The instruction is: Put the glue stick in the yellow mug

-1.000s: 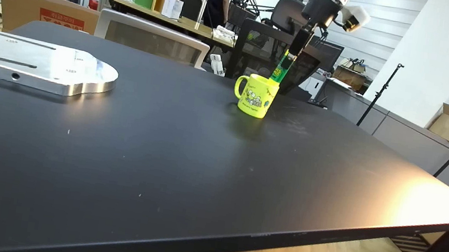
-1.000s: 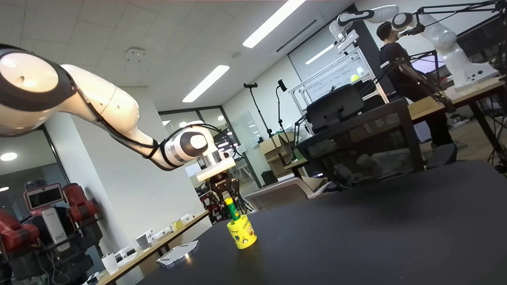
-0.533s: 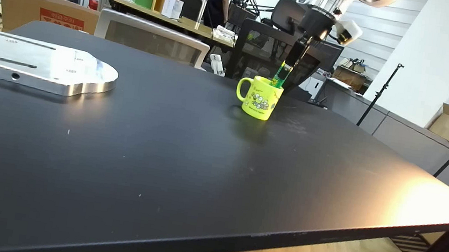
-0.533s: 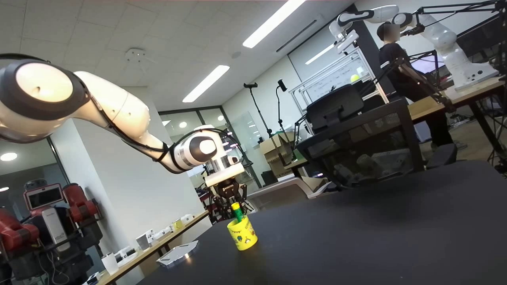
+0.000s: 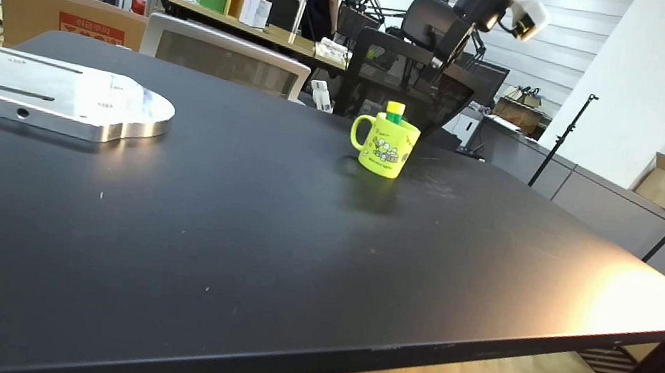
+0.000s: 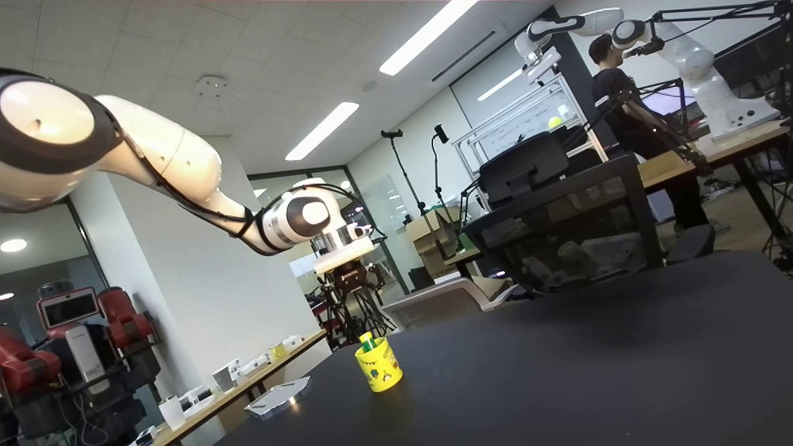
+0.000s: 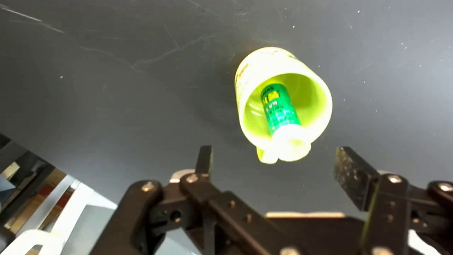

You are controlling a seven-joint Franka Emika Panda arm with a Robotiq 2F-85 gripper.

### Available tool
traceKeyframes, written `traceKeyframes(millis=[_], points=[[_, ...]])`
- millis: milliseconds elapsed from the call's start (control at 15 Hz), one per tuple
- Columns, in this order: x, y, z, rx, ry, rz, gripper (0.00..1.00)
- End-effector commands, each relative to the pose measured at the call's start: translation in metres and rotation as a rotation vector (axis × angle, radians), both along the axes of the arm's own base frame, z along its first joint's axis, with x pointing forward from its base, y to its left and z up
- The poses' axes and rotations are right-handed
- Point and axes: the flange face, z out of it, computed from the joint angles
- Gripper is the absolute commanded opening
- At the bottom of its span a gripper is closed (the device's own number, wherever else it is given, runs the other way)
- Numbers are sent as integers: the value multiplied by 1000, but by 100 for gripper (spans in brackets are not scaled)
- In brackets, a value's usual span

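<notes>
The yellow mug (image 5: 384, 151) stands upright on the black table, its handle toward the left in an exterior view. Inside it leans the glue stick (image 7: 281, 109), green with a yellow end that pokes out above the rim; this end (image 6: 367, 337) shows in both exterior views. The lower part of the stick is hidden by the mug wall in the exterior views. Above the mug and apart from it hangs my gripper (image 7: 274, 152). Its fingers (image 7: 354, 173) are spread wide in the wrist view, and they touch neither the stick nor the mug.
A silver metal plate (image 5: 47, 88) lies on the black table (image 5: 272, 243), well away from the mug. Beyond the table's edge stand a mesh chair (image 6: 570, 229) and a pale-framed chair (image 5: 227, 58). A person (image 6: 626, 105) is in the background.
A second ago the gripper held the glue stick at the mug's rim. The stick went down into the mug, which shifted slightly. The jaws have since opened and the arm has risen away.
</notes>
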Motion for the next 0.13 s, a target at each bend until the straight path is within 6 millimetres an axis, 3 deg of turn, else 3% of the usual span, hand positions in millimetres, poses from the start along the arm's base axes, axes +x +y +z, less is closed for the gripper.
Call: traceKeyframes(millis=[0, 67], points=[[-4, 0, 17, -4, -21, -1, 93], [-11, -2, 32, -10, -34, -2, 100]])
